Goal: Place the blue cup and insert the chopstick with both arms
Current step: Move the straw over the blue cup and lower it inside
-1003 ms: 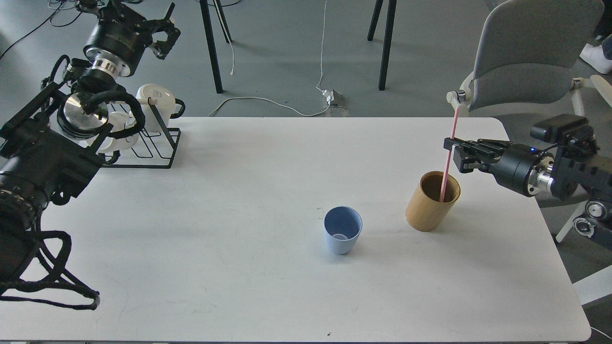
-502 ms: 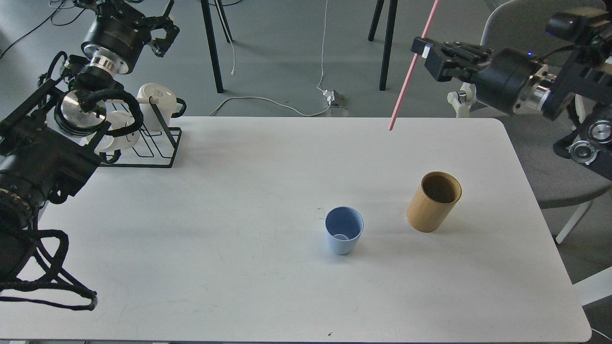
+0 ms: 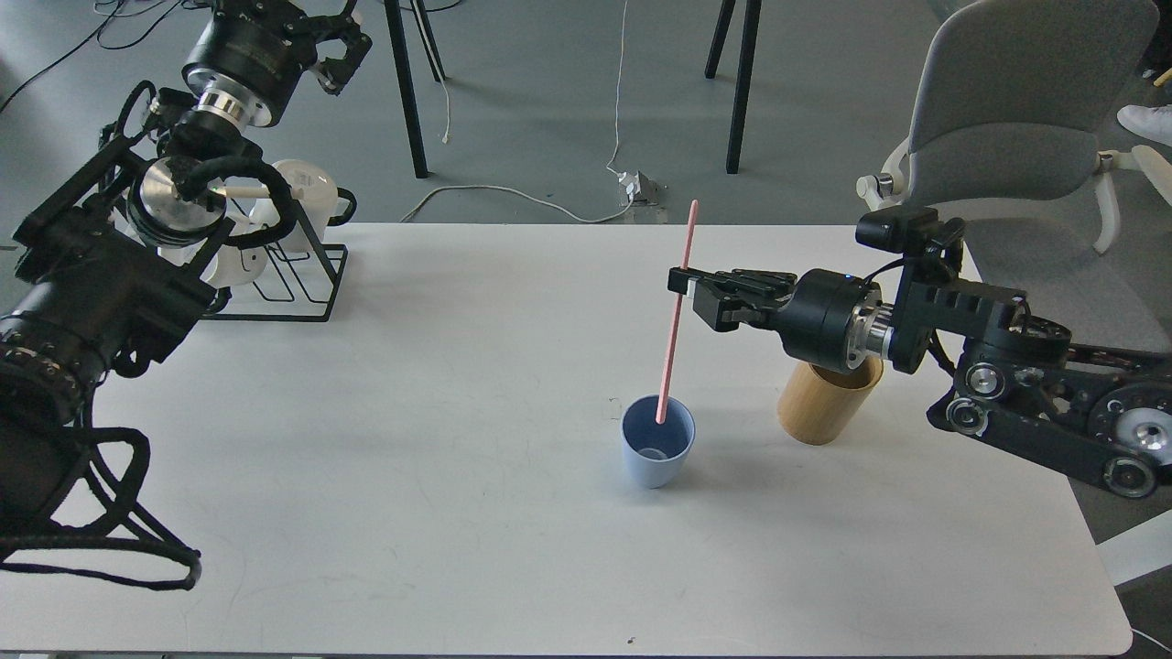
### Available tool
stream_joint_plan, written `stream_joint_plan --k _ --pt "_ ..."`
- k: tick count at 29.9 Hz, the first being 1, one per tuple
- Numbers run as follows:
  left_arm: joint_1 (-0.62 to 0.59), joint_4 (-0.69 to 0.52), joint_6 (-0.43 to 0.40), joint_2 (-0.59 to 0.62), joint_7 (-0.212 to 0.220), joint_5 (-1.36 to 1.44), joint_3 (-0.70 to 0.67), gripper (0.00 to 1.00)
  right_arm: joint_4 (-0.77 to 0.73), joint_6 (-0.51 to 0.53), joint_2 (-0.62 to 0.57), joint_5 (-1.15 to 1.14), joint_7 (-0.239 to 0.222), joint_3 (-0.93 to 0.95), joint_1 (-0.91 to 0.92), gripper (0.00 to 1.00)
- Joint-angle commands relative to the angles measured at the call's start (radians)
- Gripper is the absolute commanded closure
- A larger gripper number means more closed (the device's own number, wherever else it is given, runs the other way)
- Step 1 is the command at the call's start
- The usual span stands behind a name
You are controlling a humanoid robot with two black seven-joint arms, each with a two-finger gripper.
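The light-blue cup (image 3: 657, 446) stands upright near the middle of the white table (image 3: 458, 439). My right gripper (image 3: 682, 286) is shut on the pink chopstick (image 3: 675, 320), holding it almost upright, with its lower tip at the cup's mouth. Whether the tip touches the cup I cannot tell. My left gripper (image 3: 341, 50) is raised at the far left, above the mug rack, with its fingers apart and nothing in them.
A tan bamboo cylinder (image 3: 822, 403) stands right of the cup, partly under my right arm. A black wire rack (image 3: 293, 275) with white mugs sits at the table's back left. A grey chair (image 3: 1016, 101) stands behind the right corner.
My right gripper lifted the chopstick out of the bamboo cylinder, swung it high, then came down and left so that its tip is at the blue cup. The left arm shifted slightly.
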Motion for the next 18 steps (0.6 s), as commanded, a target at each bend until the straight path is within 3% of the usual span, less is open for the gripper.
stream_joint_plan --k 1,18 --pt "0.001 0.0 0.0 0.0 -0.004 0.0 0.0 0.01 -0.044 0.0 0.039 -0.002 0.0 -0.003 -0.028 0.99" --pt "-0.012 0.0 0.0 0.0 -0.004 -0.002 0.0 0.01 -0.099 0.0 0.089 -0.032 0.001 -0.043 -0.068 0.95"
